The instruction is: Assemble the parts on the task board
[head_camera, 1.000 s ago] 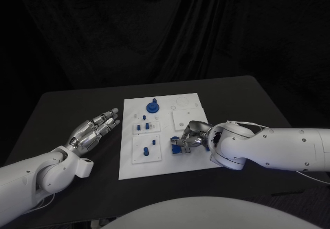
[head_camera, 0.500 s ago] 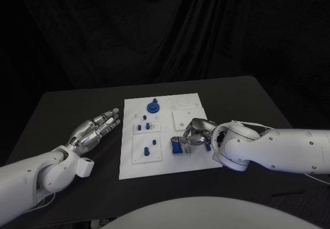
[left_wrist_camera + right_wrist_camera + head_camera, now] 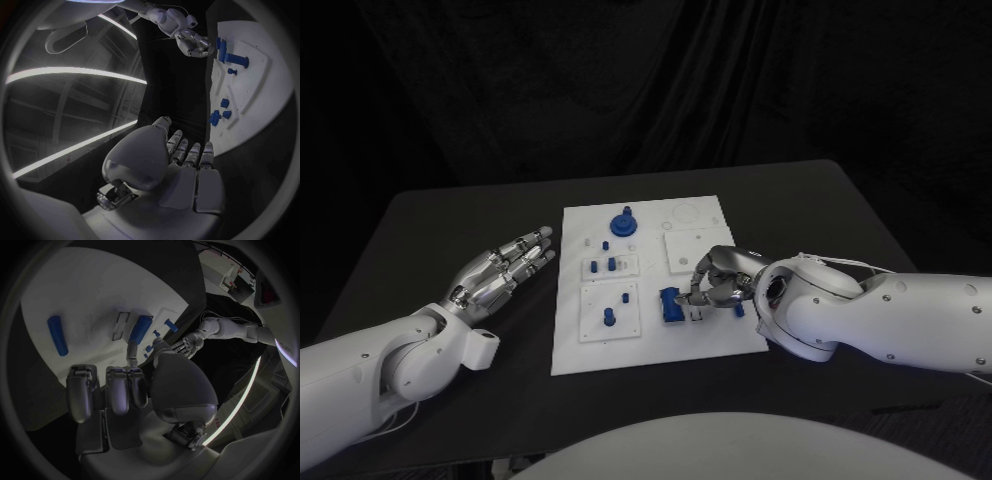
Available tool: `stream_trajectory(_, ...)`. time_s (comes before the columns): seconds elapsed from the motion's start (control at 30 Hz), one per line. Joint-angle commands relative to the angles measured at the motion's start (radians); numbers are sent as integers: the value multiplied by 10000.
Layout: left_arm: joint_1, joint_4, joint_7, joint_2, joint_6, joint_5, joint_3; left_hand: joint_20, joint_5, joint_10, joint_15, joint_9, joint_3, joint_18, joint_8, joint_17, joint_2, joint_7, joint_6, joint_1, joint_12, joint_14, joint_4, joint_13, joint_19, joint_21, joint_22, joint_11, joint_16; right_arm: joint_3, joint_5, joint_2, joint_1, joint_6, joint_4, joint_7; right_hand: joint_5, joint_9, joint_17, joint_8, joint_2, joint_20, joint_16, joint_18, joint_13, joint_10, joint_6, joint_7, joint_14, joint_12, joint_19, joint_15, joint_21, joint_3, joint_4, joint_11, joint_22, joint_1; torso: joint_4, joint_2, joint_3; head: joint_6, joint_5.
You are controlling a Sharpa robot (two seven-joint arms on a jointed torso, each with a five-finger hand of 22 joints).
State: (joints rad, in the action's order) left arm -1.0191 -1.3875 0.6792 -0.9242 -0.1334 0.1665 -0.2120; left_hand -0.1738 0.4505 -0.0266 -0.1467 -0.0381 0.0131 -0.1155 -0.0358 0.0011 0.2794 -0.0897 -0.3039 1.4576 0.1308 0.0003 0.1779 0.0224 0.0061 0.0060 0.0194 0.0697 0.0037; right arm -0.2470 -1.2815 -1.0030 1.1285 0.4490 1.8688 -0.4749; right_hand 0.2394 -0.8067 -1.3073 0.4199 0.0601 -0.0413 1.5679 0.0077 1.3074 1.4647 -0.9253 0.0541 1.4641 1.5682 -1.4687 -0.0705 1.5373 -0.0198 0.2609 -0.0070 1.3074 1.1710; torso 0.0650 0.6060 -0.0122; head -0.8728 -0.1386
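Lying flat in the middle of the black table, the white task board serves as the landmark for everything else. The right hand is over the board's near right part, its fingers curled down with a fingertip at the edge of a long blue part that lies on the board; from the head view I cannot tell whether the fingers actually clamp it or only touch it. In the right wrist view one finger reaches out to the end of that long blue part, which sits beside a pale rectangular slot in the board, while another loose blue bar lies flat on the board's white surface, well apart from it. The left hand hovers above the table just off the board's left edge, back of the hand up, fingers straight and slightly spread, holding nothing. On the board's far left part stands a large round blue part with a short post. Nearer, along the left side, small blue pegs sit on a raised white plate, and two blue pegs sit on another plate closer to the near edge.
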Motion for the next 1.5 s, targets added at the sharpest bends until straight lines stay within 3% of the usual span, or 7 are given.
stream_trajectory(0.03, 15, -43, 890, -20, -93, -58, 9, -81, 13, -13, -78, -18, -72, 160, -55, -6, 8, 2, -63, -76, 54, 5, -10, 16, 25, 7, 13, 26, -31, 0, -1180, -309, -30, -13, 191, -247, 979, -114, -2635, 229, -222, 48, 29, 6, 2634, 1060, 62, -31, 1066, 26, -861, -54, 70, -91, 236, -95, 2525, -30, 1, -2, -4, 2, 55)
stream_trajectory(0.23, 16, -45, 865, -38, -76, -58, 8, -80, 13, -15, -80, -19, -74, 163, -56, -5, 6, 0, -73, -77, 62, 7, -11, 17, 24, 7, 11, 26, -30, -4, -2578, -917, -31, -353, 505, -1201, 1518, -222, -2635, 490, -246, 77, 29, -14, 2634, 1060, -11, -92, 1066, 26, -900, -89, 133, -214, 272, -149, 2551, -25, 3, 3, -2, 2, 32)
stream_trajectory(0.27, 16, -45, 859, -36, -77, -58, 8, -80, 17, -15, -82, -19, -78, 166, -57, -5, 4, -1, -72, -78, 63, 8, -13, 17, 25, 7, 12, 26, -29, -4, -2728, -959, -31, -435, 519, -1325, 1633, -420, -2635, 750, -297, 103, 29, -17, 2634, 1060, -48, -154, 1066, 26, -907, -128, 145, -349, 303, -198, 2556, -279, 5, 3, -2, 2, 20)
stream_trajectory(0.3, 16, -44, 847, -29, -81, -58, 8, -79, 21, -15, -83, -19, -81, 168, -57, -5, 2, -2, -74, -77, 63, 8, -16, 17, 25, 7, 12, 26, -29, -5, -2978, -1018, -31, -576, 534, -1513, 1599, -674, -2635, 1046, -393, 148, 29, -19, 2634, 1060, -64, -215, 1066, 26, -911, -174, 151, -486, 302, -258, 2558, -611, 3, 2, -2, 2, 7)
stream_trajectory(0.47, 18, -53, 810, -4, -119, -58, 8, -77, 36, -17, -88, -21, -99, 177, -60, -5, -3, -9, -87, -72, 69, 7, -31, 18, 27, 9, 17, 30, -30, -9, -4070, -1176, -79, -966, 539, -1983, 1510, -960, -2635, 1337, -491, 206, 29, -62, 2634, 1060, -23, -289, 1066, 26, -993, -236, 288, -559, 302, -323, 2615, -753, 7, 0, -2, 2, -67)
stream_trajectory(1.23, 35, -23, 718, 12, -181, -57, 8, -65, 45, -21, -90, -40, -179, 199, -89, -4, -14, -106, -242, -74, 90, 10, -76, 20, 32, 11, 20, 102, -27, -14, -4756, -1019, -613, -1443, 105, -2285, 1928, -767, -2635, 834, -560, 200, 29, -34, 2634, 1060, 378, -167, 1066, 26, -939, -191, 200, -576, 291, -238, 2578, -592, 0, 2, -3, 2, 26)
stream_trajectory(1.5, 43, -9, 694, 18, -192, -57, 8, -68, 47, -23, -90, -41, -190, 200, -92, -3, -15, -114, -256, -75, 100, 11, -82, 22, 32, 11, 18, 112, -27, -14, -4759, -987, -694, -1590, -16, -2308, 2104, -288, -2635, 252, -608, 104, 29, -14, 2634, 1060, 414, -30, 1066, 26, -899, -86, 133, -595, 287, -116, 2550, -530, 4, 5, -8, 2, 12)
